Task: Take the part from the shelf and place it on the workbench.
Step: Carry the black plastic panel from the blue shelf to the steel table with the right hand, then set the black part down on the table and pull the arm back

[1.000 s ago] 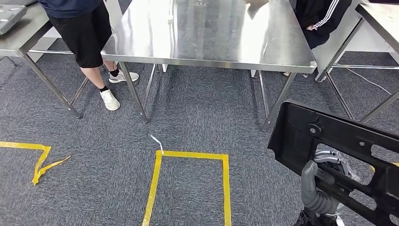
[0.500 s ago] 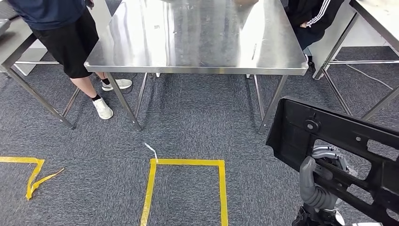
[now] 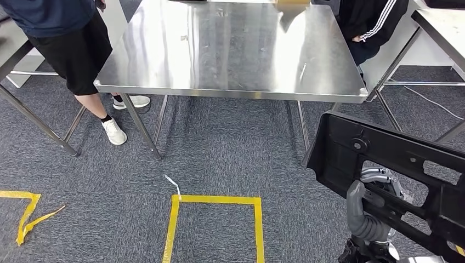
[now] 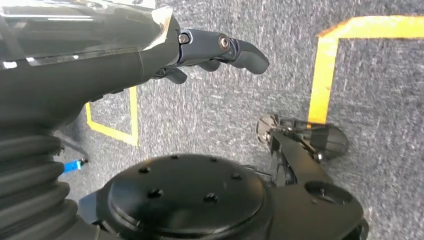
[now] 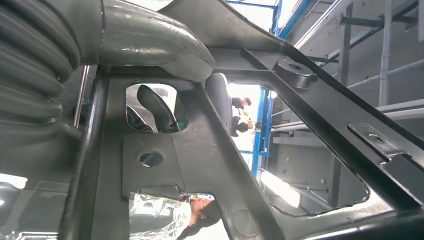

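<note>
Camera has shifted since the earlier frames: whole scene reframed, workbench [image 3: 230,49] now sits a bit lower and more centred, yellow tape square [image 3: 215,227] slid down-frame. That's the robot moving, not the furniture. Part [image 3: 384,164] and right hand [image 3: 373,205] hold about the same spot in the head view.

Right arm comes up from the lower edge, to the right of the workbench and nearer the robot. Right hand is wrapped on the part: grey thumb on the near face, fingers hooked through one of the cutouts. In the right wrist view the thumb [image 5: 150,45] lies across a bar of the part [image 5: 300,100] and the fingers [image 5: 155,107] show through an opening.

Part is one black plastic frame panel with several cutouts, held tilted above the carpet [image 3: 230,148], off the workbench, just beyond its near right corner.

Left hand [image 4: 210,50] hangs over the carpet, nothing in it, dark fingers loosely extended and a little curled.

Counts: one part, one workbench in front plus two more steel tables, one on either side of it. Two people beside the workbench, one person [image 3: 71,38] at its left corner in dark shorts, one person [image 3: 370,24] at its right corner in a black striped jacket.
</note>
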You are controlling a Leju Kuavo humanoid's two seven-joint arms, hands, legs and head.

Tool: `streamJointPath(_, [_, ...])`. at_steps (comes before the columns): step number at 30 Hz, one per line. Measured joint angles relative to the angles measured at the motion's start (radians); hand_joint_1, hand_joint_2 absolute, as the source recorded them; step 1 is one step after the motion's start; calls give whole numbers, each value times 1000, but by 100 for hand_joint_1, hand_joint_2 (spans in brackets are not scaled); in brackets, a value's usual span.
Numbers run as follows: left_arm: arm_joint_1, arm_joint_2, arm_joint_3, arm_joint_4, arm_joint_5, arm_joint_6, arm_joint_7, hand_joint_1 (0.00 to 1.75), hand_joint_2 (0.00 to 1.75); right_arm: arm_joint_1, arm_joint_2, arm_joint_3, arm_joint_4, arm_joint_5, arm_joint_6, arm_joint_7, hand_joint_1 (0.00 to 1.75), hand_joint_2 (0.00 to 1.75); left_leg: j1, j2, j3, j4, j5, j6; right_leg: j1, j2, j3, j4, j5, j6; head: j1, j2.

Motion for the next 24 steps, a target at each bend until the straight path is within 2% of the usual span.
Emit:
streamJointPath(1, [1,-1,0,0,1,1,0,0,175,0,0,0,3,0,2,1,175,175,2,-2,16,0,-13,-4,-5,0,-9,-27,2,11,0,0])
streamJointPath(2, [2,-2,0,0,1,2,-1,0,175,-1,0,0,5,0,3,2,175,175,4,-4,33,0,-27,-8,-10,-1,-6,-79,27,26,0,0])
streamJointPath(3, [4,-2,0,0,2,2,-1,0,175,-1,-1,0,9,0,5,3,175,175,5,-5,46,0,-41,-13,-16,-6,2,-142,79,46,2,0])
streamJointPath(4, [4,-2,0,1,2,3,-2,0,175,-1,0,0,12,0,7,4,175,175,5,-6,61,2,-58,-19,-19,-13,10,-198,134,58,3,0])
streamJointPath(5, [4,-2,0,2,3,4,-2,0,175,-1,0,1,16,1,9,6,175,175,4,-5,70,2,-74,-26,-18,-18,20,-235,179,58,3,0])
streamJointPath(6, [5,-1,0,2,3,4,-2,0,175,-1,0,2,20,1,10,7,175,175,4,-4,82,3,-85,-33,-16,-21,28,-253,207,47,2,0])
streamJointPath(7, [4,-2,0,2,3,5,-3,0,175,-3,0,2,21,2,11,9,175,175,4,-3,92,7,-91,-39,-12,-20,36,-256,208,26,0,0])
streamJointPath(8, [2,-2,0,2,4,6,-3,0,175,-7,0,4,22,3,12,10,175,175,7,0,89,21,-88,-45,-10,-15,49,-256,200,6,-2,0])
streamJointPath(9, [0,-3,0,2,4,6,-3,0,175,-11,0,5,22,5,13,11,175,175,9,2,77,56,-76,-49,-12,-12,60,-259,193,-8,-3,0])
streamJointPath(10, [-2,-4,0,2,4,7,-3,0,175,-16,0,6,22,7,15,12,175,175,12,4,46,109,-64,-53,-13,-11,73,-261,184,-20,-4,0])
streamJointPath(11, [-4,-5,0,2,5,8,-3,0,175,-19,1,8,23,10,18,13,175,175,14,5,0,177,-59,-58,-14,-10,88,-263,173,-29,-6,0])
streamJointPath(12, [-5,-6,0,2,5,9,-3,0,175,-22,1,11,24,14,20,15,175,175,15,5,-51,242,-71,-62,-14,-10,102,-263,161,-36,-6,0])
streamJointPath(14, [-4,-8,0,2,6,10,-3,0,175,-25,1,16,27,20,23,19,175,175,18,6,-144,320,-140,-69,-14,-7,132,-264,134,-40,-7,0])
streamJointPath(15, [-3,-8,1,2,6,10,-4,0,175,-25,1,17,29,21,23,21,175,175,19,6,-173,322,-173,-71,-15,-5,150,-264,119,-39,-7,0])
streamJointPath(16, [-3,-8,1,2,6,10,-4,0,175,-26,1,19,31,22,24,22,175,175,19,7,-190,302,-186,-71,-15,-3,169,-264,104,-37,-7,0])
streamJointPath(17, [-4,-8,1,2,6,10,-5,0,175,-27,1,21,33,22,24,22,175,175,19,7,-196,261,-169,-69,-16,-1,189,-264,88,-35,-7,0])
streamJointPath(20, [-1,-8,1,2,7,10,-5,0,175,-32,1,28,38,22,25,23,175,175,15,9,-185,109,24,-56,-13,3,236,-272,40,-22,-9,0])
streamJointPath(21, [-2,-9,1,2,7,11,-5,0,175,-33,1,29,39,22,26,24,175,175,12,10,-179,82,67,-51,-10,5,254,-277,32,-15,-11,0])
streamJointPath(22, [-3,-9,1,2,7,11,-5,0,175,-35,1,30,40,23,26,24,175,175,10,9,-171,72,77,-46,-7,7,268,-280,33,-5,-13,0])
streamJointPath(24, [-5,-12,1,2,7,11,-4,0,175,-37,1,30,41,23,27,24,175,175,11,6,-139,57,72,-34,-4,6,279,-260,47,12,-12,0])
